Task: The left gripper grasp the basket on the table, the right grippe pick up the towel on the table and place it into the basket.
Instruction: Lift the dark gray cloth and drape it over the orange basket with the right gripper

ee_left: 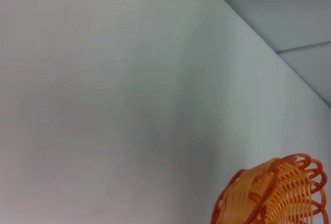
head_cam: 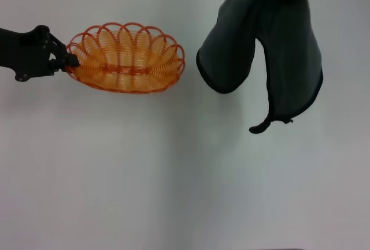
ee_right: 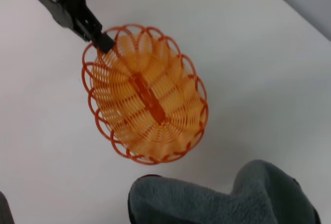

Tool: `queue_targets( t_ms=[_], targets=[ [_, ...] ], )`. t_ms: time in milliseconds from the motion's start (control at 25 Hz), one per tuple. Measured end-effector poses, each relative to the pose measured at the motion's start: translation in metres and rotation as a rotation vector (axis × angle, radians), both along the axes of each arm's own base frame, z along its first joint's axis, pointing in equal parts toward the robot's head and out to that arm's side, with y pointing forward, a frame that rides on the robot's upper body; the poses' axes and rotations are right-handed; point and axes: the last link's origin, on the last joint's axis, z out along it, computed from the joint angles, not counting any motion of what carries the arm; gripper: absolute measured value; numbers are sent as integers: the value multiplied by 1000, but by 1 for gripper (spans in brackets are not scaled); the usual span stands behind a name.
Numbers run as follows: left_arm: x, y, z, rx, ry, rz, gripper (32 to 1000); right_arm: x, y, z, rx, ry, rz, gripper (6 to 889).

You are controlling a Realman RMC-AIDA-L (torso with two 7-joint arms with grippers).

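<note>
The white worktop [head_cam: 173,192] is carrying nothing; the basket and the towel are being held above it. The towel [head_cam: 272,48] is hanging in the air from the top edge of the head view, draped in two lobes with its small dark loop [head_cam: 261,126] dangling lowest. It is being carried by the right grippe, whose jaws lie almost wholly out of the head view, so how they are closed cannot be told; the hanging cloth suggests a pinch at its top. The right wrist view is showing the grey folds just below those jaws, with the basket beyond them.

The basket [head_cam: 127,58] is being held above the worktop, well apart from the towel, toward the robot's left. The left gripper [head_cam: 68,60] is closing its jaws on the basket's rim at the end nearest it, and the black fingertip [ee_right: 103,42] is touching the orange loops there.

Judging by this, the basket is being held and the towel is lifted, so the carry is the step in hand. The next move calls for taking the towel across until it is hanging over the basket's open middle, then lowering it so both lobes fold inside the rim before letting go, while the left jaws are keeping the light basket steady.
</note>
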Motion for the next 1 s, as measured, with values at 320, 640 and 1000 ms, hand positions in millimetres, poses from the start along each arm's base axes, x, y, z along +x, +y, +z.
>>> queue_targets(
  t_ms=[320,640,1000],
  targets=[
    [-1,0,-1,0,2,2,111,-29,6,9,25,15,59,34],
    [2,0,-4,-11,5,-2,111,-62,15,2,44,22,136,35],
    [3,1,-5,-14,3,-3,111,-88,21,-33,41,49,231,34]
  ],
)
